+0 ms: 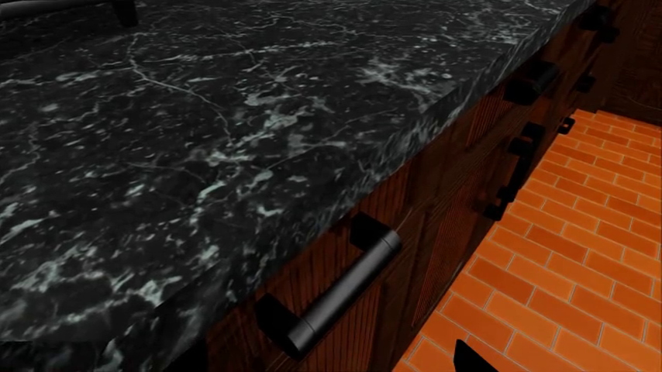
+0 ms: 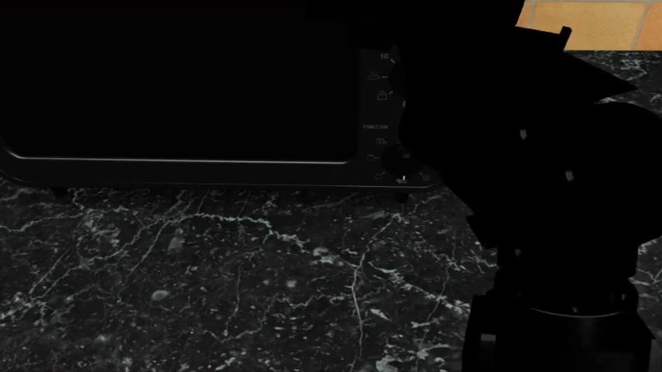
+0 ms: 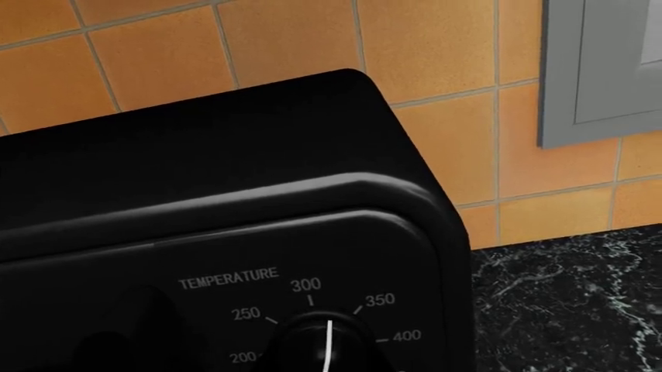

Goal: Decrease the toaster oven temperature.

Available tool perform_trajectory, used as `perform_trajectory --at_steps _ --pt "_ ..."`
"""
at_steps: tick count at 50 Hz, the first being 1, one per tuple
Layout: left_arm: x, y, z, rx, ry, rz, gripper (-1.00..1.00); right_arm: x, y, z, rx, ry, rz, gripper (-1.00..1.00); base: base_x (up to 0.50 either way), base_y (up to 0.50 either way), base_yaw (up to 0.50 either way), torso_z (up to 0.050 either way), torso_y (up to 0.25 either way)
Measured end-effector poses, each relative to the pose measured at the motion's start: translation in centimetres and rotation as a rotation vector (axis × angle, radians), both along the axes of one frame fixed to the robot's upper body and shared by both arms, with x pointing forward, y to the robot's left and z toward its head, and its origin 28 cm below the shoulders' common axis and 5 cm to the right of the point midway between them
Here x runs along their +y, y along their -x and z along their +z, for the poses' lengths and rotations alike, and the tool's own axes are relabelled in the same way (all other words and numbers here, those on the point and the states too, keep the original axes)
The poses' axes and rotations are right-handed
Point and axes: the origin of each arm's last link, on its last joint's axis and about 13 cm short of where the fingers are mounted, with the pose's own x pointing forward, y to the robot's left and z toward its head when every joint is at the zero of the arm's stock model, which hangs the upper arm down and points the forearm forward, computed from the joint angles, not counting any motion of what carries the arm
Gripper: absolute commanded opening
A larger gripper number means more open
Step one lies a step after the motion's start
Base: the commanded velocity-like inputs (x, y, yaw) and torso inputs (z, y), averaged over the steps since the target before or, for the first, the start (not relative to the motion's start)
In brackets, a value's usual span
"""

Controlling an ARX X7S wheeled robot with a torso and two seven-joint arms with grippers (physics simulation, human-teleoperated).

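Countertop (image 2: 259, 294), black marble with white veining, occupies the near ground in the head view; its front edge overhangs dark wood cabinets with a black bar drawer handle (image 1: 342, 291), above an orange brick floor (image 1: 579, 263). Left gripper: fingertips visible wide apart at the bottom edge of its wrist view, its wrist camera looking at the counter edge and cabinet fronts, so it is open. Right arm (image 2: 548, 194): a large dark mass at the right of the head view, reaching toward the appliance's control panel; its fingers do not show against the black, so whether they are released or clenched cannot be told. Toaster oven (image 2: 186, 85): black box standing on the counter toward the far side, glass door to the left, knob panel to the right with a lower knob (image 2: 396, 160) and small white markings. Temperature knob (image 3: 329, 345): seen from the right wrist, white pointer between the 300 and 350 marks, under the word TEMPERATURE. Wall tiles (image 3: 155, 62), orange, lie beyond, with a grey frame (image 3: 600, 70) to the far right. Risks, as judged: the fingers may close on the wrong knob, since the panel carries several alike; turning clockwise would raise the setting rather than lower it; a loose grip may slip on the smooth round knob; pushing hard may shove the oven back on its feet.
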Motion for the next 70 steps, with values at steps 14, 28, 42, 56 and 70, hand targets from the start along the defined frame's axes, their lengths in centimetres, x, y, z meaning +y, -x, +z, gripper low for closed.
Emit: perform_trajectory --at_steps 14,28,42,56,70 --pt "0.0 0.0 -0.1 0.002 0.000 0.003 1.00 0.2 0.0 -0.2 -0.016 0.127 -0.015 -1.00 0.01 0.00 0.00 0.000 0.000" --pt "0.1 0.0 -0.1 0.005 -0.004 0.006 1.00 0.3 -0.1 -0.7 -0.051 0.411 -0.030 -1.00 0.01 0.00 0.01 0.000 0.000" --pt "0.1 0.0 0.0 0.009 -0.007 0.009 1.00 0.8 -0.2 -1.7 -0.119 0.800 -0.091 -1.00 0.02 0.00 0.01 0.000 0.000" --pt "0.1 -0.1 -0.2 0.014 -0.010 0.011 1.00 1.5 -0.4 -3.3 -0.189 1.166 -0.180 -1.00 0.02 0.00 0.01 0.000 0.000" --pt "0.1 -0.1 -0.2 0.018 -0.013 0.011 1.00 1.8 -0.7 -3.8 -0.230 1.318 -0.214 -1.00 0.01 0.00 0.01 0.000 0.000"
